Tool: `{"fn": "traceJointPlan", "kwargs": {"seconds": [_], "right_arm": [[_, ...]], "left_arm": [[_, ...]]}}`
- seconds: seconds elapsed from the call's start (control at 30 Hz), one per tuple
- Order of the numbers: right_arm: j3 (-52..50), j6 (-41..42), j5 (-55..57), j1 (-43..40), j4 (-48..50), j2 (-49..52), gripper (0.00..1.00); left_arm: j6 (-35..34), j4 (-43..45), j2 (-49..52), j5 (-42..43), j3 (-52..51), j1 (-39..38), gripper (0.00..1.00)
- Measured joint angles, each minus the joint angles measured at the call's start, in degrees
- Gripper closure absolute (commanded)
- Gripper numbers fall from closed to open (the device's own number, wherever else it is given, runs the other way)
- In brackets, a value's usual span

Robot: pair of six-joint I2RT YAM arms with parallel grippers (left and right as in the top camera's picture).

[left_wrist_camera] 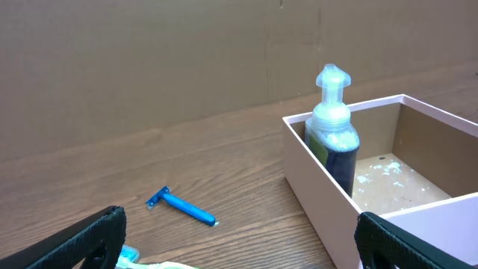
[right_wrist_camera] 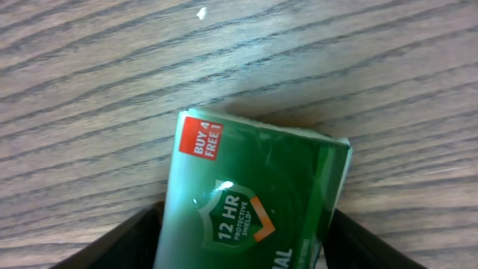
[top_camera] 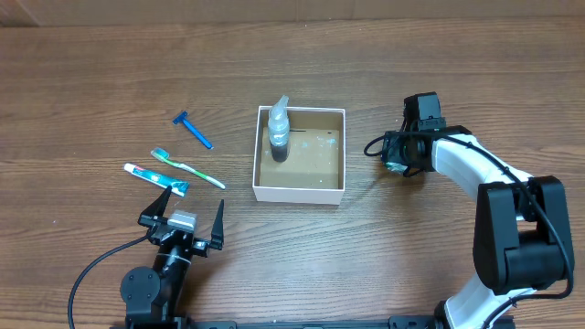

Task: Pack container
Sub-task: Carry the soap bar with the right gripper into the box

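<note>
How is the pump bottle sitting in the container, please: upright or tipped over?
Upright: the pump bottle stands on the container floor, pump head on top.

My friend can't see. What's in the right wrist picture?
A green packet lies on the wooden table, between the dark fingers of the right gripper. Its red corner says BUY 4 FREE 1, and a shield logo says 12 HR.

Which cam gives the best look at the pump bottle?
Left wrist: the pump bottle is seen side-on, upright inside the container, with its nozzle and dark contents clear. Overhead shows it only from above, foreshortened. Right wrist misses it and shows only the green packet.
</note>
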Motion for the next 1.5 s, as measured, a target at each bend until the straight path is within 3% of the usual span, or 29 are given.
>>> {"fn": "traceJointPlan", "kwargs": {"seconds": [0.27,0.53,0.7,0.87,1.1,1.3,1.5], "right_arm": [[0.0,6.08,1.33,-0.02,-0.09,0.07,0.44],[0.28,7.58,1.46,-0.02,-1.29,0.07,0.45],[5.55,8.17,1.44,-0.02,-11.28,0.5,0.46],[18.18,8.33,1.22,0.0,-22.4,0.48,0.48],[30.23,4.07,-6.19,0.5,-31.5,-1.33,0.48],[31.04,-1.05,-17.75,5.51,-31.91,-4.04,0.48],[31.02,-1.49,-20.76,12.74,-29.92,-4.02,0.48]], "left_arm": [[0.0,0.0,0.0,0.0,0.0,0.0,0.0],[0.0,0.0,0.0,0.0,0.0,0.0,0.0],[0.0,0.0,0.0,0.0,0.0,0.0,0.0],[0.0,-0.02,0.0,0.0,0.0,0.0,0.0],[0.0,0.0,0.0,0.0,0.0,0.0,0.0],[0.0,0.0,0.0,-0.02,0.0,0.0,0.0],[0.0,0.0,0.0,-0.02,0.0,0.0,0.0]]}}
